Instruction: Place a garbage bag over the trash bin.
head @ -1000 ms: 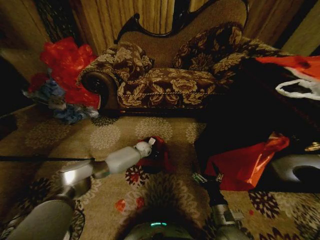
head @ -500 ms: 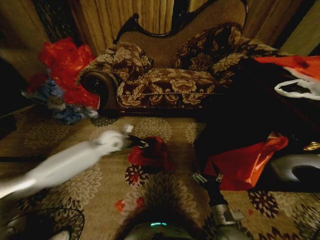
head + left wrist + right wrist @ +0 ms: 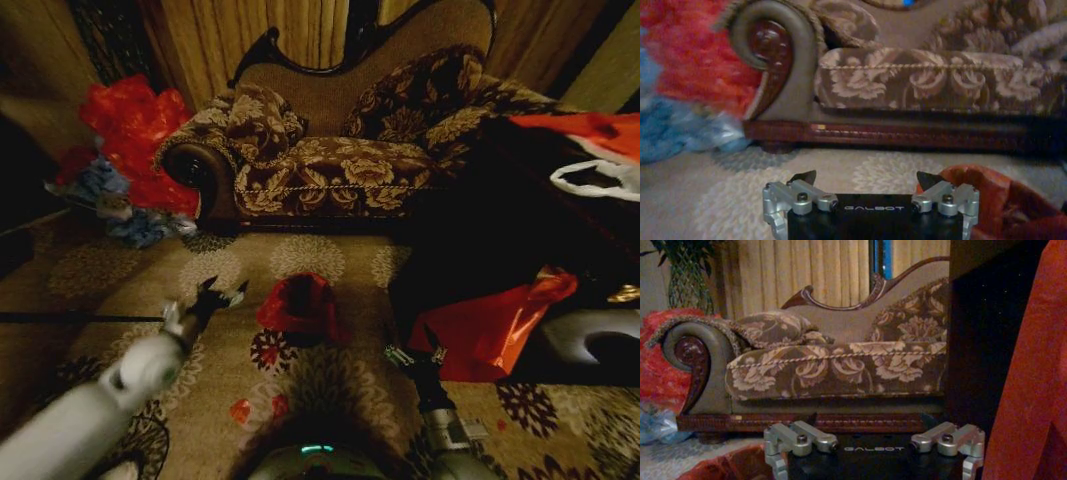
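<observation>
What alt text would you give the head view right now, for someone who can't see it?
The garbage bag sits draped over the trash bin on the patterned carpet, with the left hand open beside it, not touching. The right hand hangs open nearer the robot, next to a larger red-orange bag. A floral sofa stands behind.

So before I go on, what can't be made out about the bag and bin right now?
- Trash bin, head view: walls covered by the garbage bag, so rim fit is unclear.
- Bag, left wrist view: cut off by the frame edge beside the left gripper.
- Right gripper: fingertips dark against the rug.
</observation>
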Motion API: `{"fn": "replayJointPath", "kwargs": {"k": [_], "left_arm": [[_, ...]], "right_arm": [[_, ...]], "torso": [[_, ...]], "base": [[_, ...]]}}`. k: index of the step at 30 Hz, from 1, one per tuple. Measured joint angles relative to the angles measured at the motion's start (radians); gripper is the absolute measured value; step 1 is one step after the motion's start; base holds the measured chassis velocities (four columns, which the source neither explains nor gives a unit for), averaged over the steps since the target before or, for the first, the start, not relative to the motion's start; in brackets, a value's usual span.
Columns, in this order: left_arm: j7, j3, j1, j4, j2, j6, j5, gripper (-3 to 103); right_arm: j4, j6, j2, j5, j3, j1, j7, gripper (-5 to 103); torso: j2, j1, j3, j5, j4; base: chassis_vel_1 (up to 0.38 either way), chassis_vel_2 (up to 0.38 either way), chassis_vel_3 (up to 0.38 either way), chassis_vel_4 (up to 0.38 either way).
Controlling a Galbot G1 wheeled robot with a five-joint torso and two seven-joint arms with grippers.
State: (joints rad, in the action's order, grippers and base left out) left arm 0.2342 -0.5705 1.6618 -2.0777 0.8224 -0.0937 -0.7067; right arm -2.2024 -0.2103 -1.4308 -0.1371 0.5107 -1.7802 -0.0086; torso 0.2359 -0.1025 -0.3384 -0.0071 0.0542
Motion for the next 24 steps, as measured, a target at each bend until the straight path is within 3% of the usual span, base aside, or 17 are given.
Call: {"fn": "replayJointPath", "kwargs": {"k": [1, 2, 5, 6, 9, 13, 22, 24], "left_arm": [[-0.026, -0.02, 0.055, -0.021, 0.057, -0.042, 0.032, 100], [-0.026, -0.02, 0.055, -0.021, 0.057, -0.042, 0.032, 100], [-0.106, -0.085, 0.185, -0.105, 0.203, -0.134, 0.121, 100], [-0.106, -0.085, 0.185, -0.105, 0.203, -0.134, 0.121, 100], [-0.154, -0.118, 0.322, -0.23, 0.33, -0.173, 0.176, 100], [-0.189, -0.118, 0.394, -0.313, 0.389, -0.182, 0.205, 100], [-0.202, -0.11, 0.397, -0.387, 0.395, -0.134, 0.18, 100], [-0.201, -0.109, 0.396, -0.388, 0.394, -0.132, 0.177, 100]], "right_arm": [[0.0, 0.0, 0.0, 0.0, 0.0, 0.0, 0.0, 100], [0.0, 0.0, 0.0, 0.0, 0.0, 0.0, 0.0, 100], [0.0, 0.0, 0.0, 0.0, 0.0, 0.0, 0.0, 100], [0.0, 0.0, 0.0, 0.0, 0.0, 0.0, 0.0, 100], [0.0, 0.0, 0.0, 0.0, 0.0, 0.0, 0.0, 100], [0.0, 0.0, 0.0, 0.0, 0.0, 0.0, 0.0, 100], [0.0, -0.001, -0.003, 0.004, -0.004, -0.001, 0.004, 100], [0.0, -0.014, -0.021, 0.036, -0.03, -0.011, 0.038, 100]], "torso": [[0.0, 0.0, 0.0, 0.0, -0.0002], [0.0, 0.0, 0.0, 0.0, -0.0002], [0.0, 0.0, 0.0, 0.0002, 0.0004], [0.0, 0.0, 0.0, 0.0002, 0.0004], [0.0, 0.0, 0.0, 0.0005, 0.0], [0.0, 0.0, 0.0, 0.0003, 0.0], [0.0, 0.0, 0.0, -0.0003, 0.0003], [0.0, 0.0, 0.0, -0.0004, 0.0001]], "base": [[0.0, 0.0, 0.0, 0.0], [0.0, 0.0, 0.0, 0.0], [0.0, 0.0, 0.0, 0.0], [0.0, 0.0, 0.0, 0.0], [0.0, 0.0, 0.0, 0.0], [0.0, 0.0, 0.0, 0.0], [0.0, 0.0, 0.0, 0.0], [0.0, 0.0, 0.0, 0.0]]}}
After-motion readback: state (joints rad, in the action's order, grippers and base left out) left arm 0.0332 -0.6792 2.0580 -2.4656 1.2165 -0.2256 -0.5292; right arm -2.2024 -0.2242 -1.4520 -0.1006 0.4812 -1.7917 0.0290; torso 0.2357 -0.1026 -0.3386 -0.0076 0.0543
